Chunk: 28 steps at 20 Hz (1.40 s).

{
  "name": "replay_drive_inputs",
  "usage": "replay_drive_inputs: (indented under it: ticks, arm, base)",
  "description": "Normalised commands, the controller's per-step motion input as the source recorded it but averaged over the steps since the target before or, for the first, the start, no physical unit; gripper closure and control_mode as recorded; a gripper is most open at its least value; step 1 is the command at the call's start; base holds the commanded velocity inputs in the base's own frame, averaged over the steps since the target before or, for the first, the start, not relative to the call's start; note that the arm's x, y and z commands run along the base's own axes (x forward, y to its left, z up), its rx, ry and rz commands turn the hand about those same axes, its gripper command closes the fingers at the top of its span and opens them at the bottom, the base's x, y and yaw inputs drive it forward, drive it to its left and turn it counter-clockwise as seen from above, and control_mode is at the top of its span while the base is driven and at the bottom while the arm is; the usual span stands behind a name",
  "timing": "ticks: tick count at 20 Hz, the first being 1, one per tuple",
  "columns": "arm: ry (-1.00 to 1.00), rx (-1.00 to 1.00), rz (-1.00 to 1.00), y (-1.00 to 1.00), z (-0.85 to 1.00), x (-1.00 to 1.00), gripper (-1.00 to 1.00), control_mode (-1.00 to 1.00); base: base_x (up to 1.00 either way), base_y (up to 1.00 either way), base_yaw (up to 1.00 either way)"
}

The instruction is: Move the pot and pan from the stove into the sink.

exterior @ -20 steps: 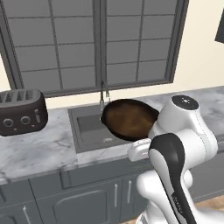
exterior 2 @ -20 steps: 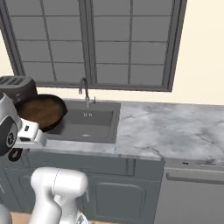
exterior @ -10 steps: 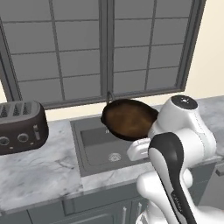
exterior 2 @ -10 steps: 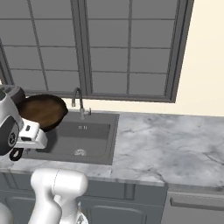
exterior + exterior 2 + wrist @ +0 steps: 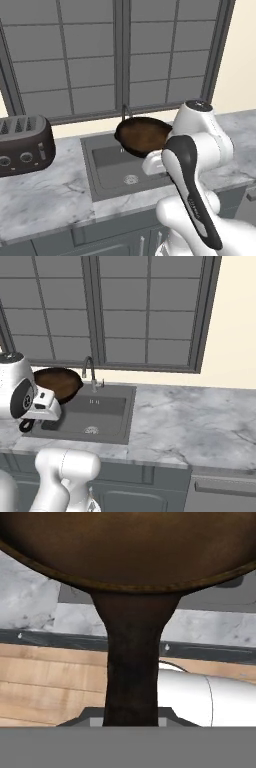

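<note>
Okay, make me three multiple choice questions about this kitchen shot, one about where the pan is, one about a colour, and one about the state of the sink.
1. Where is the pan?
A. Held up over the sink
B. Lying on the floor
C. On top of the toaster

2. What colour is the toaster?
A. Red
B. Black
C. White

3. What state is the sink in?
A. Full of water
B. Stacked with plates
C. Nothing lies in its basin

Answers:
1 A, the pan hangs above the basin, its handle running down into the gripper.
2 B, its body is black with small pale knobs.
3 C, the grey bottom and drain show bare.
</note>
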Motion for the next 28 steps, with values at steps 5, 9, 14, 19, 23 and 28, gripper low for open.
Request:
replay_drive_inputs:
  ticks: [5, 9, 14, 19, 23, 28]
  arm:
    - [0.27, -0.01, 0.01, -0.12, -0.02, 0.27, 1.0, -1.0]
    - [0.25, 0.0, 0.0, -0.35, -0.03, 0.09, 1.0, -1.0]
    - [0.22, 0.0, 0.01, -0.38, -0.2, 0.0, 1.0, -1.0]
    - [0.04, -0.01, 0.1, -0.24, -0.38, 0.01, 1.0, -1.0]
    - [-0.12, -0.01, 0.12, -0.06, -0.4, 0.13, 1.0, -1.0]
    - [-0.25, 0.0, 0.12, -0.04, -0.22, 0.21, 1.0, -1.0]
  base:
    - [0.0, 0.0, 0.0]
    - [0.0, 0.0, 0.0]
    - [0.0, 0.0, 0.0]
    - [0.0, 0.0, 0.0]
    - [0.0, 0.0, 0.0]
    - [0.0, 0.0, 0.0]
